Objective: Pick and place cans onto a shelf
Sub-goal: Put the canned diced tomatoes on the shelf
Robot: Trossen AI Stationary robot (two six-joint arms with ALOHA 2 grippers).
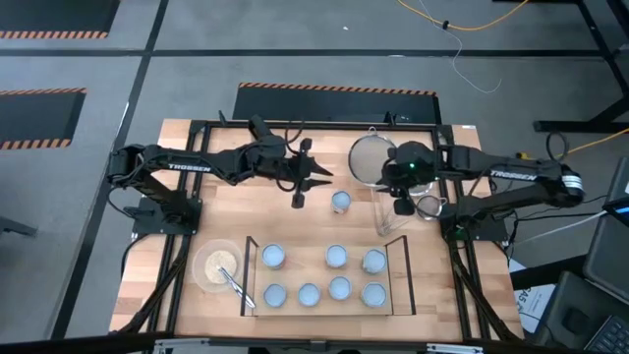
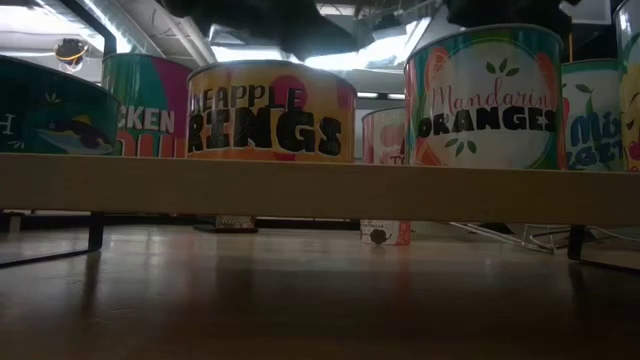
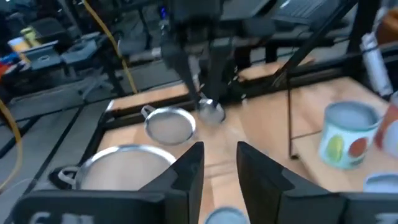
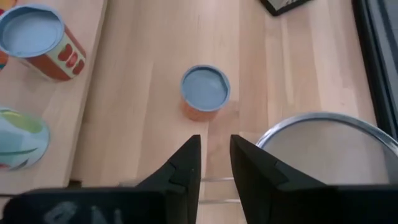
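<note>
One small can with a pale blue top stands alone on the wooden table, behind the shelf. Several other cans stand on the shelf board, among them one labelled oranges. My left gripper hangs open and empty just left of the lone can, whose top shows at the edge of the left wrist view. My right gripper is open and empty to the can's right. The can stands ahead of its fingers in the right wrist view.
A large wire-mesh strainer and a small one lie at the back right, close to my right gripper. A pale bowl with a utensil sits left of the shelf. The shelf's black uprights stand at its short ends.
</note>
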